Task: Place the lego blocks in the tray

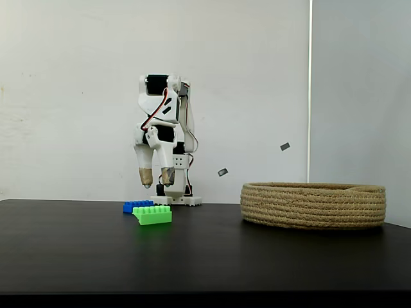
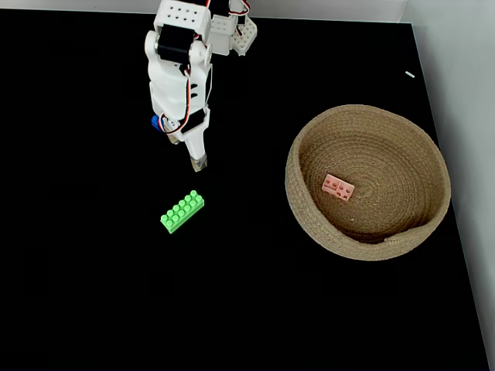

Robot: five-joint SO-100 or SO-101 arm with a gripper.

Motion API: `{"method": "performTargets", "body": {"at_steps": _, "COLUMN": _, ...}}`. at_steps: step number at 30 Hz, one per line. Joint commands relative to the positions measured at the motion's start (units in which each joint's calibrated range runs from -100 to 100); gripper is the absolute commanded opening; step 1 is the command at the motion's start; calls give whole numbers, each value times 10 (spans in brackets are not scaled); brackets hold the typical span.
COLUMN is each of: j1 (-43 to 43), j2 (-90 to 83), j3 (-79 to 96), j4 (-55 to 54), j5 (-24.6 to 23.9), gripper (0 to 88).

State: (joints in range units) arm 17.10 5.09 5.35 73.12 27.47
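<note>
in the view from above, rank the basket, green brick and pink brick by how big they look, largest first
1. The woven rope basket, by far the largest.
2. The green brick.
3. The pink brick, lying inside the basket, looks a little smaller than the green one.

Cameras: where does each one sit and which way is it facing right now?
A fixed view: sits at table height, looking level across the table at the arm, its open gripper above the blue brick, green brick in front, basket right.
A fixed view: looks down from above; arm at top, gripper, pink brick inside the basket.
Shared: arm, green brick, basket, table.
</note>
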Motion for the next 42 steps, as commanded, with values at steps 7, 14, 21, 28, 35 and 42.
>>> {"method": "performTargets", "body": {"at_steps": 7, "j1": -37, "j2": 92, "j3": -214, "j4": 31, "j5": -10, "gripper": 274}}
{"method": "performTargets", "body": {"at_steps": 14, "j1": -46, "j2": 132, "j3": -190, "j4": -4, "j5": -14, "gripper": 299}}
{"method": "performTargets", "body": {"at_steps": 21, "j1": -30, "j2": 196, "j3": -246, "j4": -32, "j5": -4, "gripper": 303}}
{"method": "performTargets", "body": {"at_steps": 28, "j1": -28, "j2": 215, "j3": -263, "j4": -32, "j5": -2, "gripper": 304}}
{"method": "performTargets", "body": {"at_steps": 35, "j1": -21, "j2": 227, "j3": -256, "j4": -34, "j5": -1, "gripper": 288}}
{"method": "performTargets", "body": {"at_steps": 42, "j1": -18, "j2": 222, "j3": -214, "j4": -60, "j5": -1, "gripper": 217}}
